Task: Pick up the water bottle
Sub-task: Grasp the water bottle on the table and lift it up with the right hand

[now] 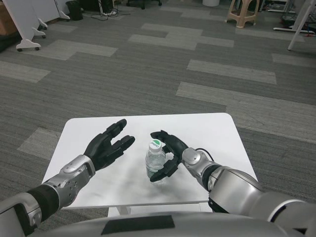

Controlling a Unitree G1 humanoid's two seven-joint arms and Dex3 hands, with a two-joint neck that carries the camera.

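A small clear water bottle (154, 157) with a white and green cap stands upright near the middle of the white table (210, 129). My right hand (174, 149) is wrapped around it from the right: the fingers reach behind the cap and the thumb curls across the front of its lower body. My left hand (106, 144) hovers open to the left of the bottle, palm turned toward it, with a clear gap between them.
Grey carpeted floor surrounds the table. A beige stool (242, 11) and white wheeled panels (27, 22) stand far back. The table's front edge lies just below my forearms.
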